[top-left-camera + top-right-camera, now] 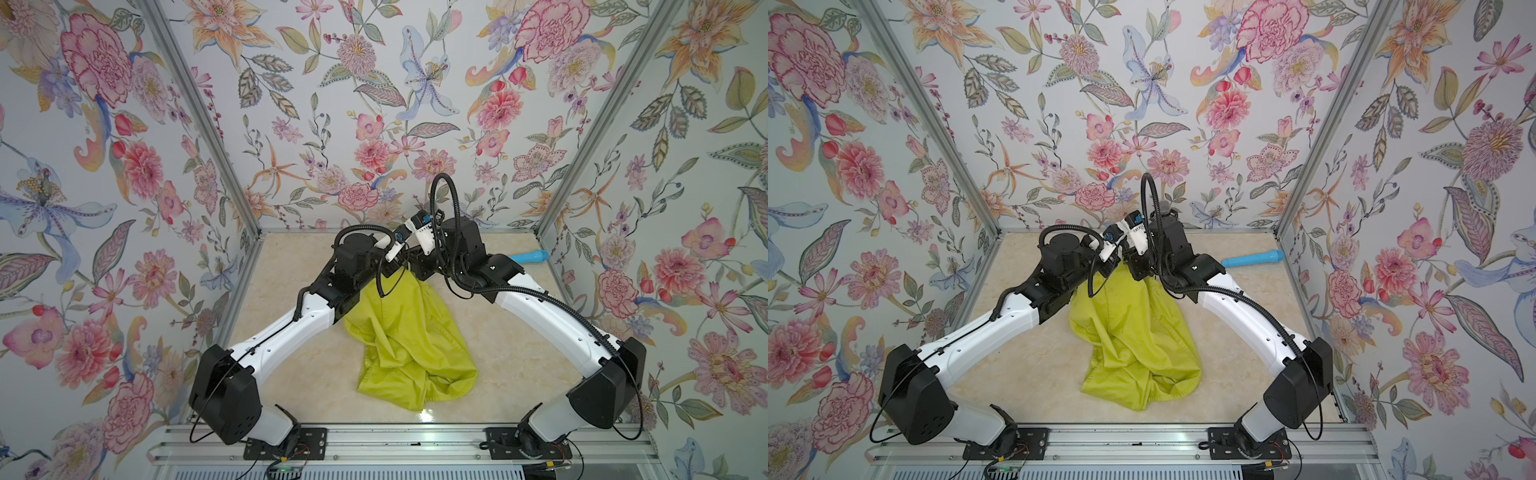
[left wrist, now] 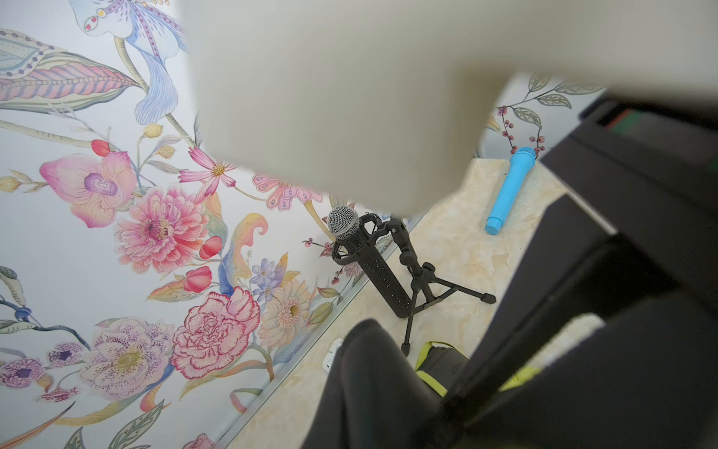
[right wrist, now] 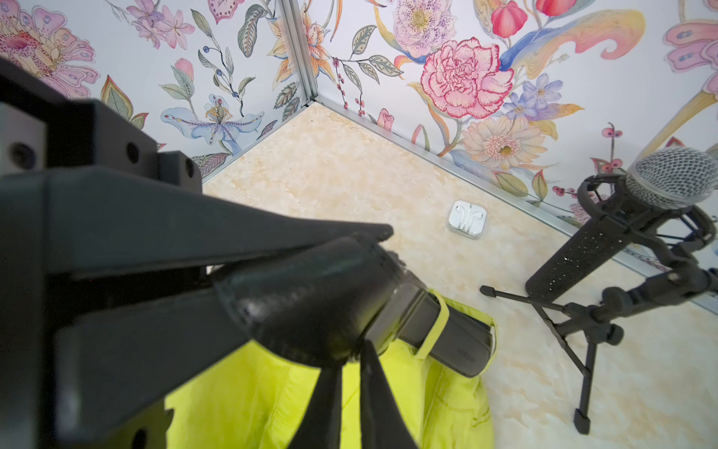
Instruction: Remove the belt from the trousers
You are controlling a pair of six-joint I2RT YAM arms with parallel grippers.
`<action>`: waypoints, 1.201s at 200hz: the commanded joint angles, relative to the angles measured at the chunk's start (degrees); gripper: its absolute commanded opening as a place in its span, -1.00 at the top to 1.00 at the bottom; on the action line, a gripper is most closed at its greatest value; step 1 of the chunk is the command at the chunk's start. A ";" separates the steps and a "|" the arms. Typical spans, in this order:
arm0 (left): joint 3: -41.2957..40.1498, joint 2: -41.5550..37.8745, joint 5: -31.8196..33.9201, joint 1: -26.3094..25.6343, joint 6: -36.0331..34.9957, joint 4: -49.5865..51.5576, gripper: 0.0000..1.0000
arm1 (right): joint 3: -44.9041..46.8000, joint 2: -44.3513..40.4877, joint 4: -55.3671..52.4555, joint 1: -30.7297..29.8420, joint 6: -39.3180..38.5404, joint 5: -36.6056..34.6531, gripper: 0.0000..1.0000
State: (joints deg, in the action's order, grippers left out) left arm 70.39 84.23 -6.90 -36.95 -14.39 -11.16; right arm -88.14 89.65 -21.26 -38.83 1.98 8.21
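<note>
Aluminium rail (image 1: 395, 440) at 6 o'clock anchors both arms, which reach inward over a beige marbled table (image 1: 291, 374) and meet just past its centre. Between them the trousers (image 1: 411, 345), bright yellow-green, lie crumpled from mid-table toward 6 o'clock. Their upper end is gathered to a peak beneath the two wrists.

The left gripper (image 1: 395, 269) and right gripper (image 1: 417, 268) sit tip to tip at that peak, largely hidden from above by their own wrists. In the right wrist view, the right gripper (image 3: 375, 250) has its jaws drawn almost together. The belt (image 3: 458, 342) runs back into the narrow gap between them, so the gripper is clamped on the black strap. Just past the fingertips the belt threads one yellow-green belt loop (image 3: 436, 328) on the waistband, and its squared end pokes out beyond the loop.

The left gripper is pressed closed too. Its wrist view is mostly sharp, blurred only by a pale shape at the top (the yellow-green cloth shows just as slivers between dark gripper parts). Whether it pinches cloth or strap cannot be told.

Farther back, a white earbud case (image 3: 466, 218) lies flat near the back wall. It sits between the 11 o'clock corner and a microphone (image 3: 674, 177) on a black tripod stand (image 3: 587, 373) at about 12 o'clock. A blue cylinder (image 1: 530, 257) lies on its side at 2 o'clock, close to the right wall. Floral wallpaper (image 1: 374, 104) closes the booth on three sides.
</note>
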 commanded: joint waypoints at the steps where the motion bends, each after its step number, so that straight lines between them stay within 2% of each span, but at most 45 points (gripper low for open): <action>1: 5.34 -6.77 -10.83 -1.73 4.25 -6.97 1.00 | 0.60 3.63 1.00 1.30 -0.09 -6.10 0.78; 30: 6.49 -7.15 -10.70 -1.72 5.84 -5.68 1.00 | 0.91 3.69 1.46 1.29 -0.21 -6.53 0.75; 54: 6.74 -7.07 -8.03 -1.55 5.61 -4.49 1.00 | 1.45 3.11 1.96 1.30 -0.40 -6.93 0.69; 62: 6.93 -6.84 -6.47 -1.38 5.62 -3.87 1.00 | 1.94 2.51 2.37 1.30 -0.61 -6.92 0.58; 75: 7.69 -6.04 -3.57 -0.90 5.60 -1.92 1.00 | 3.85 0.59 4.50 1.32 -0.98 -7.77 0.24; 100: 8.62 -4.36 1.41 -0.01 5.55 0.62 1.00 | 9.85 -4.65 11.53 0.38 -2.70 -9.95 -0.08; 131: 9.71 -3.38 3.20 0.11 5.59 2.08 1.00 | 16.64 -10.26 20.18 -1.14 -6.36 -11.08 -0.13; 165: 10.43 -3.19 2.51 0.11 5.87 2.70 1.00 | 15.66 -9.47 21.33 -1.51 -8.76 -10.54 -0.20; 198: 9.41 -3.60 0.29 0.05 4.72 1.93 1.00 | 14.16 -6.62 23.54 -1.70 -10.44 -10.83 -0.20; 209: 7.85 -4.25 -1.13 0.11 3.30 0.55 1.00 | 13.67 -5.67 24.17 -1.73 -10.78 -11.19 -0.10; 240: -2.28 -8.49 -0.40 0.04 -1.39 -11.31 1.00 | 13.66 -5.44 24.83 -2.31 -9.87 -12.43 0.66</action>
State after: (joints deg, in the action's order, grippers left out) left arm 73.69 80.99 -6.33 -36.71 -12.36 -9.19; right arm -72.90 83.77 0.86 -40.47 -7.64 -2.66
